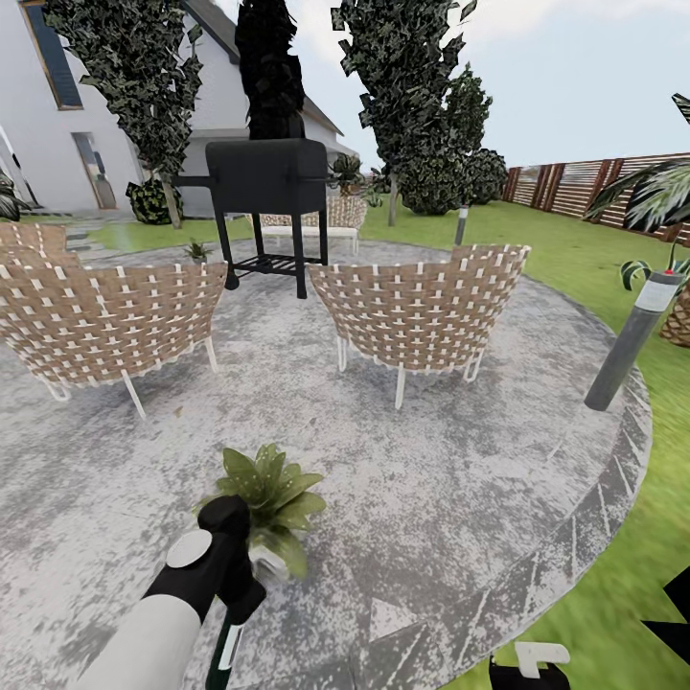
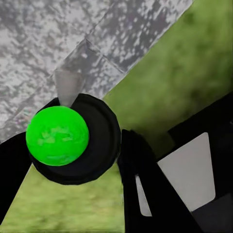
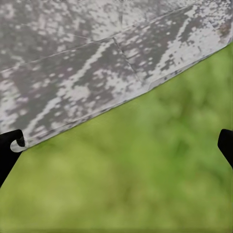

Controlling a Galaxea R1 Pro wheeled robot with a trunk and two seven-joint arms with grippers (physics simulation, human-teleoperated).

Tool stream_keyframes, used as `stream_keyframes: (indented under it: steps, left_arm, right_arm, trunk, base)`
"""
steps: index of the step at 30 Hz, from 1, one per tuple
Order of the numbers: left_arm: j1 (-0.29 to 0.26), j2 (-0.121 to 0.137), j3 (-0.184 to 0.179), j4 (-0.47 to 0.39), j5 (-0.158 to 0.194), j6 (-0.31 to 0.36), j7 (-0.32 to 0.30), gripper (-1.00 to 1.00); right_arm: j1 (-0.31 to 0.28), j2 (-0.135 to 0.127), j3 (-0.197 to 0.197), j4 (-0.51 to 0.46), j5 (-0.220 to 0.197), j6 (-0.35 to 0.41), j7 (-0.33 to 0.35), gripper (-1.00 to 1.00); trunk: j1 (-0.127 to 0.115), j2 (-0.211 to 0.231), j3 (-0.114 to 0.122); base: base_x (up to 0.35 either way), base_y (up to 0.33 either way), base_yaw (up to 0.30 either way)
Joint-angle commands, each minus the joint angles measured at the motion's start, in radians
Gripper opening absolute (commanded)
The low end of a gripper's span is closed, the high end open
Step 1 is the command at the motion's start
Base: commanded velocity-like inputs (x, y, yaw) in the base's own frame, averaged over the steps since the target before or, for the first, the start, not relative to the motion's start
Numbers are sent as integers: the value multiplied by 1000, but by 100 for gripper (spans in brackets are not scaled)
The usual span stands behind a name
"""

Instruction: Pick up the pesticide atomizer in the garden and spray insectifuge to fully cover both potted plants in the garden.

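The pesticide atomizer [image 2: 92, 145], a dark round bottle with a bright green spot, sits between the black fingers of my left gripper [image 2: 73, 150], which is shut on it. In the head view my left arm reaches over the paving just in front of a potted plant [image 1: 271, 491], a low green rosette. A second small potted plant [image 1: 198, 251] stands far off by the grill. My right gripper [image 3: 119, 145] is open over the edge between paving and grass, and it also shows low down as the right gripper [image 1: 529, 665].
Two wicker chairs [image 1: 105, 321] [image 1: 422, 311] stand ahead, with a black grill [image 1: 268, 196] behind them. A grey bollard lamp [image 1: 632, 340] leans at the patio's right edge. Grass [image 1: 594, 249] surrounds the round paved patio [image 1: 383, 460]. A wooden fence [image 1: 585, 187] runs at the far right.
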Motion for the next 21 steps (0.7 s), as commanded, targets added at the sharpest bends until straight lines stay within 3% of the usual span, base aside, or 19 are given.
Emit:
stream_keyframes:
  steps: [1, 7, 10, 14, 21]
  left_arm:
    - [7, -2, 4, -1, -10, 11, -10, -100]
    - [2, -27, 2, -84, -12, 11, -4, -100]
    - [11, -14, 5, -112, -16, 11, -2, -100]
    - [19, 30, 6, -113, -14, 11, -4, -100]
    - [22, 27, 5, -105, -12, 11, -2, -100]
  right_arm:
    - [0, 0, 8, 1, -5, -2, -4, 100]
    - [0, 0, 8, 1, -5, -2, -4, 100]
    - [0, 0, 8, 1, -6, -2, -4, 100]
    - [0, 4, 8, -2, -7, -2, -6, 100]
    - [0, 5, 8, -4, -8, -2, -7, 100]
  trunk:
    - [0, 0, -1]
    - [0, 0, -1]
    - [0, 0, -1]
    - [0, 0, -1]
    - [0, 0, -1]
  base:
    - [0, 0, 0]
    - [0, 0, 0]
    - [0, 0, 0]
    - [0, 0, 5]
    - [0, 0, 225]
